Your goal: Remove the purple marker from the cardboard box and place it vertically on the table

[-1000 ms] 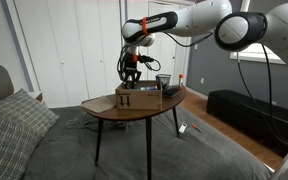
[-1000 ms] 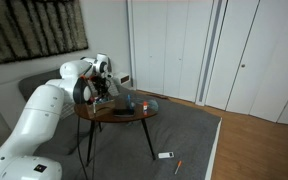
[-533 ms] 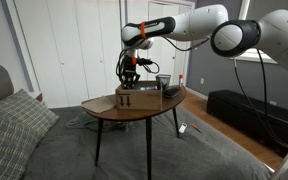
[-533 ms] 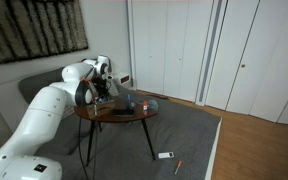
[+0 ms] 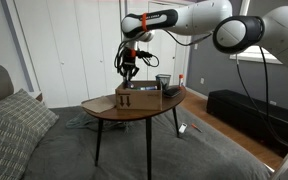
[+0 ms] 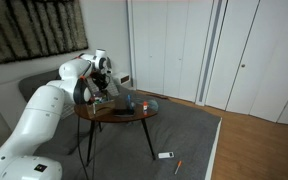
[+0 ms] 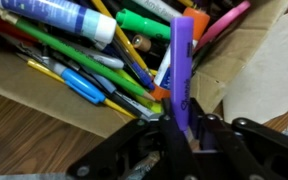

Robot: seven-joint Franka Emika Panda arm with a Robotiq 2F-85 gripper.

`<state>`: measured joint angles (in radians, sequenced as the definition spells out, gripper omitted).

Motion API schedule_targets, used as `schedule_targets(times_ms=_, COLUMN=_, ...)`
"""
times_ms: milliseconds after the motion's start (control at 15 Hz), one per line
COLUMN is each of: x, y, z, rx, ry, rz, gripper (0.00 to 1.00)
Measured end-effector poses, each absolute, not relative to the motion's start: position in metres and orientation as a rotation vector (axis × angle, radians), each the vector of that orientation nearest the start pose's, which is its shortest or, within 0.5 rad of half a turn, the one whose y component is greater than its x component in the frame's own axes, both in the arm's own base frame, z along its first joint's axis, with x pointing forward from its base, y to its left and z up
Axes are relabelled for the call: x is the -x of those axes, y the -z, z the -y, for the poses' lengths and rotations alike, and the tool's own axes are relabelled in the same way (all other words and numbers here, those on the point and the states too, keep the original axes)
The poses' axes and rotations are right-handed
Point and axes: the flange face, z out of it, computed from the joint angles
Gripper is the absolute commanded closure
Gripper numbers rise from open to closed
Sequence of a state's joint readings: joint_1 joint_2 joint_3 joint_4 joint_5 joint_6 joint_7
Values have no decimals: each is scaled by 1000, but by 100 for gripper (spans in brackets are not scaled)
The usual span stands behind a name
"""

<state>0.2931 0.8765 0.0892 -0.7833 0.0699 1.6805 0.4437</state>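
Note:
In the wrist view my gripper [image 7: 184,130] is shut on the purple marker [image 7: 182,60], which stands up between the fingers above the open cardboard box [image 7: 234,70] full of pens. In both exterior views the gripper [image 5: 130,70] [image 6: 105,88] hangs just above the cardboard box [image 5: 139,98] on the dark wooden table [image 5: 104,111] [image 6: 119,116]. The marker is too small to make out there.
The box holds several markers and pens, among them a green marker [image 7: 144,22], a blue pen [image 7: 84,85] and a white tube [image 7: 59,15]. A black mesh cup [image 5: 164,82] stands on the table beside the box. A couch with a pillow [image 5: 14,125] is near the table.
The gripper has risen a little above the box, lifting the purple marker with it.

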Motion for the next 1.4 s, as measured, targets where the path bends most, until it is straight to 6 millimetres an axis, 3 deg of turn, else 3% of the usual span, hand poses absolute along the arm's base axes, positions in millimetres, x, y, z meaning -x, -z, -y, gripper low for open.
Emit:
schedule_targets(times_ms=333, x=-717, y=-473, z=-275, rx=3079, ry=208, rz=-71, gripper=95)
schedule_targets(times_ms=733, x=-683, y=-518, z=-295, rx=3151, ry=482, rz=267, gripper=95)
schedule_targets(times_ms=1133, x=-643, y=-539, z=-309, rx=3116, ry=716, rz=391, gripper=95)
schedule_targets(times_ms=1400, x=-601, y=-533, z=-332, rx=3084, ry=837, rz=398, gripper=95)
